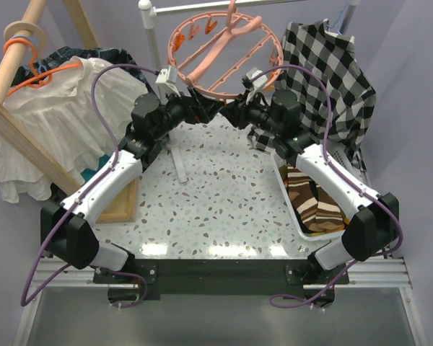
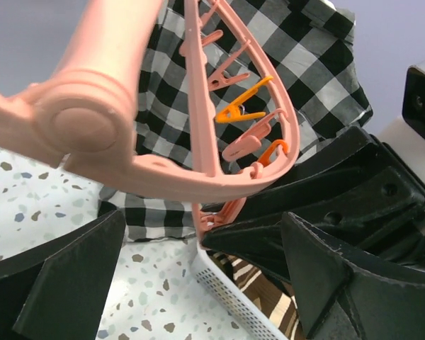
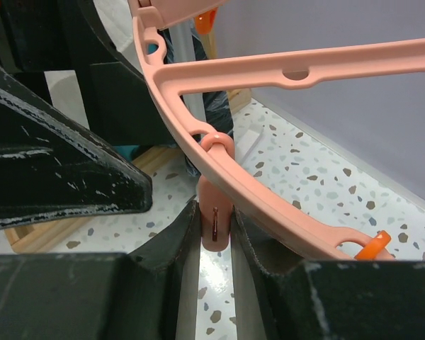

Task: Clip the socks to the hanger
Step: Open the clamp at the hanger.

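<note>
The salmon-pink ring hanger [image 1: 224,50] hangs at the back centre, and both grippers meet under its near rim. My right gripper [image 1: 239,112] is shut on one pink clip [image 3: 215,212] that dangles from the ring [image 3: 191,138]. My left gripper [image 1: 202,108] is open and empty; its fingers [image 2: 57,283] stand wide apart beside that clip [image 2: 223,216], below the hanger's hub [image 2: 78,120]. Brown striped socks [image 1: 312,200] lie in the white basket [image 1: 292,216] on the right and also show in the left wrist view [image 2: 269,297]. No sock is held.
A black-and-white checked shirt [image 1: 325,65] drapes over the basket's far end. A white blouse [image 1: 58,108] on an orange coat hanger hangs from a wooden rack [image 1: 14,79] at the left. A wooden tray [image 1: 123,205] lies under the left arm. A white pole [image 1: 155,43] stands behind.
</note>
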You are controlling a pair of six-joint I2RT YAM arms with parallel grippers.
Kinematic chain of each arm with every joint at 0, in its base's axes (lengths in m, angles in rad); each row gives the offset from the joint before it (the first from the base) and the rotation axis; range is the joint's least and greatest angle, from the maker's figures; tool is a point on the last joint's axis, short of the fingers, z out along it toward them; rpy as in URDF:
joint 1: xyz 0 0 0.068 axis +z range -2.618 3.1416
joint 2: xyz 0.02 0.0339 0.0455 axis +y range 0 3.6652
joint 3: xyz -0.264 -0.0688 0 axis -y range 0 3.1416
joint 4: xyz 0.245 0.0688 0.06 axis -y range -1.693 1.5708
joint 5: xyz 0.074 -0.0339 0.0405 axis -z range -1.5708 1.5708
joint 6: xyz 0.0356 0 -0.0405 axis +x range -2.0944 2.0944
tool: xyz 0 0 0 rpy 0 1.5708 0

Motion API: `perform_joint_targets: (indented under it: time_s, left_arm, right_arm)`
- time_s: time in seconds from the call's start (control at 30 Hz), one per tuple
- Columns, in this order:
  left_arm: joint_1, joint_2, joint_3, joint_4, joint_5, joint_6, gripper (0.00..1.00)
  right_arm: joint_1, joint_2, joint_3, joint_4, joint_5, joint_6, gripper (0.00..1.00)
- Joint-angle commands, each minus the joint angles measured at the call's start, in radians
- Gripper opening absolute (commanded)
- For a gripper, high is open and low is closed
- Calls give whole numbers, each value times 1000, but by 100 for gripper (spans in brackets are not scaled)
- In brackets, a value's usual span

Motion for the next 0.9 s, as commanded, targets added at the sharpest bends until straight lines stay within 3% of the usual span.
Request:
perform_joint_targets:
  time_s: [0.0, 0.47, 0.87]
  left_arm:
    - [-29, 34, 90, 31, -10, -29, 95]
    - [-60, 100, 195, -97, -137, 34, 69]
    - [-82, 83, 159, -109, -144, 112, 69]
  right_arm:
    - [9, 8, 33, 60, 19, -34, 17]
    - [26, 9, 28, 57, 32, -65, 17]
    - [31, 11, 36, 50, 36, -72, 17]
